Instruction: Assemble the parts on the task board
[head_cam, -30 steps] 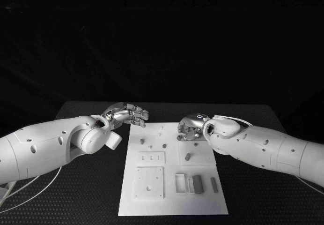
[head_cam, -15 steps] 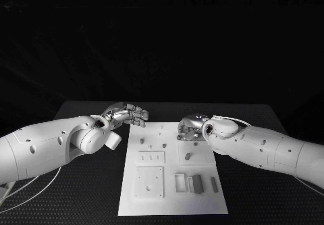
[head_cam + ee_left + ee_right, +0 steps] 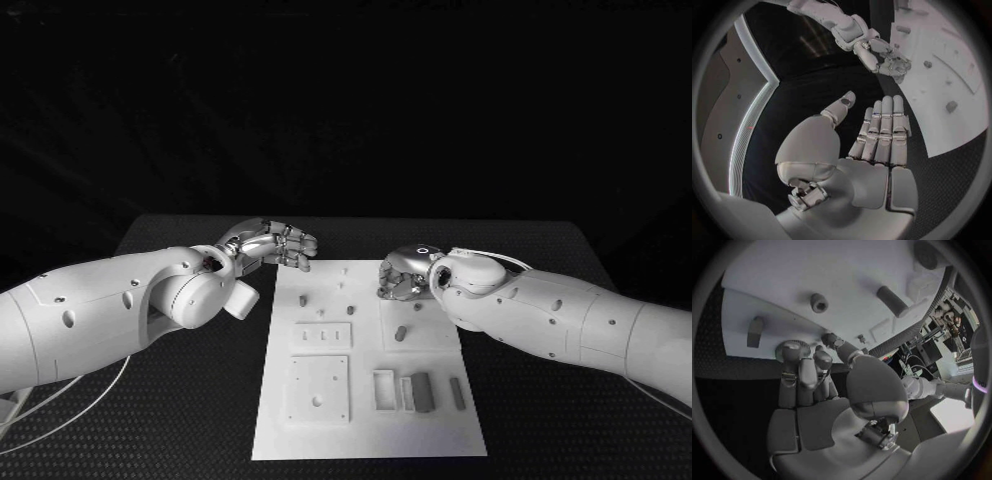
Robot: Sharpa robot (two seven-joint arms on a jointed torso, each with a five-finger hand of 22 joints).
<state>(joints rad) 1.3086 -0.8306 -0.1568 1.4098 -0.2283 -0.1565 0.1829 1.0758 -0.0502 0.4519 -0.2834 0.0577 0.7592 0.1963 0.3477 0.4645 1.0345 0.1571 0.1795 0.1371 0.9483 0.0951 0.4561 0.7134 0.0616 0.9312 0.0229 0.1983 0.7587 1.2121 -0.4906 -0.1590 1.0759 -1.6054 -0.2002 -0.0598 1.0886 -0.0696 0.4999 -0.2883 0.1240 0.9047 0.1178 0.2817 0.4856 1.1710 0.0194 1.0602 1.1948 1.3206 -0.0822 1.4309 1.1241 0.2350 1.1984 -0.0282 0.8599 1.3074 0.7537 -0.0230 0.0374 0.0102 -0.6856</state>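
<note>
- The right hand (image 3: 405, 275) has crept a little nearer along the far right part of the task board (image 3: 368, 420); its fingers (image 3: 801, 365) are curled in just above the board, and I cannot tell whether they pinch anything.
- The left hand (image 3: 271, 244) has stayed put over the desk (image 3: 188, 400) beside the board's far left corner, fingers straight and together, holding nothing.
- Small parts (image 3: 418, 392) lie on the board, none moved; judging by this, the right hand is settling onto a peg.

The task board (image 3: 369, 420) lies mid-table, left robot hand (image 3: 274, 245) beside its far-left corner, right robot hand (image 3: 404, 272) seemingly over its far-right part.
</note>
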